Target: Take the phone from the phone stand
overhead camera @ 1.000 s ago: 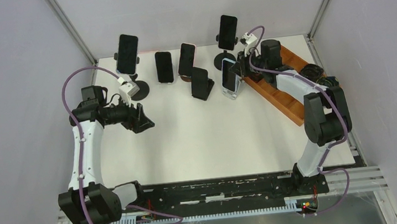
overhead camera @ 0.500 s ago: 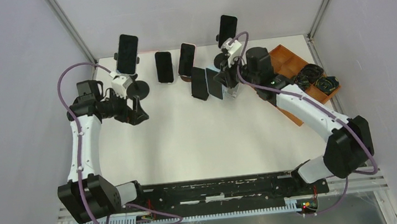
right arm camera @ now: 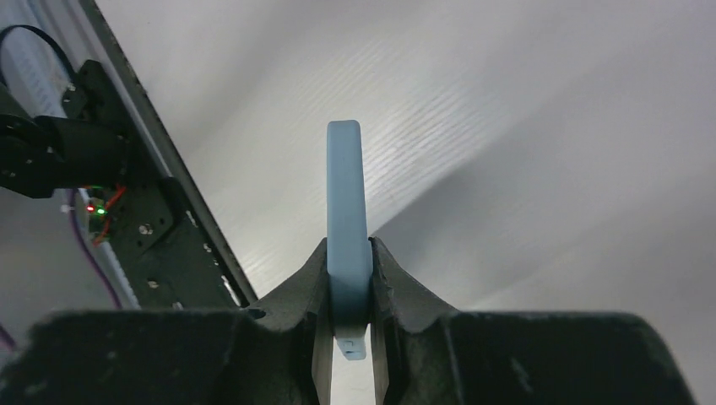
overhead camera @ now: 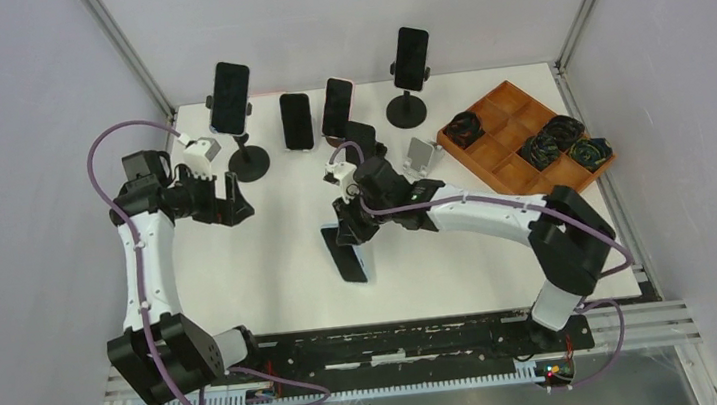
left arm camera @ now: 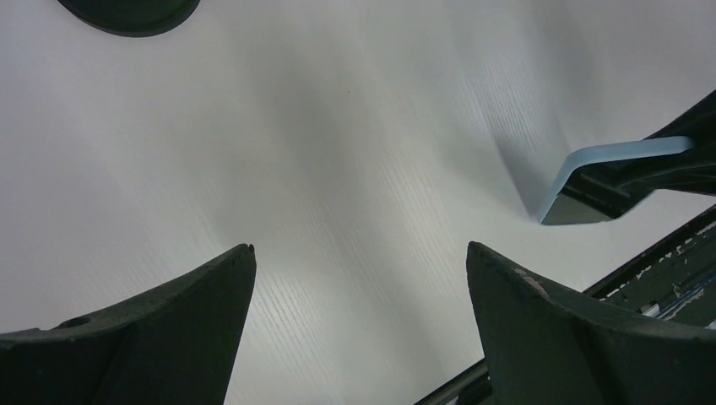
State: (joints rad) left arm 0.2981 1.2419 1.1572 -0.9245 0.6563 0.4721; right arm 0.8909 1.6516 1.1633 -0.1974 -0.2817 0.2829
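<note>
Both end effectors downward: right end effector point(right arm camera: 348, 253) clamping phone point(right arm camera: 344, 190), reaching leftward; left end effector point(left arm camera: 359, 253) agape.

I can read no word, brand, number or sign anywhere; the phone point(right arm camera: 346, 211) shows me a plain blue edge and a blank dark screen; the other phones point(overhead camera: 296, 121) have dark screens, too small to make out any lettering.

White table point(overhead camera: 271, 272), pale grey walls point(overhead camera: 2, 99)

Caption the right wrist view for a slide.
Right end effector clamps a light-blue phone edge-on, the white table beyond.
</note>
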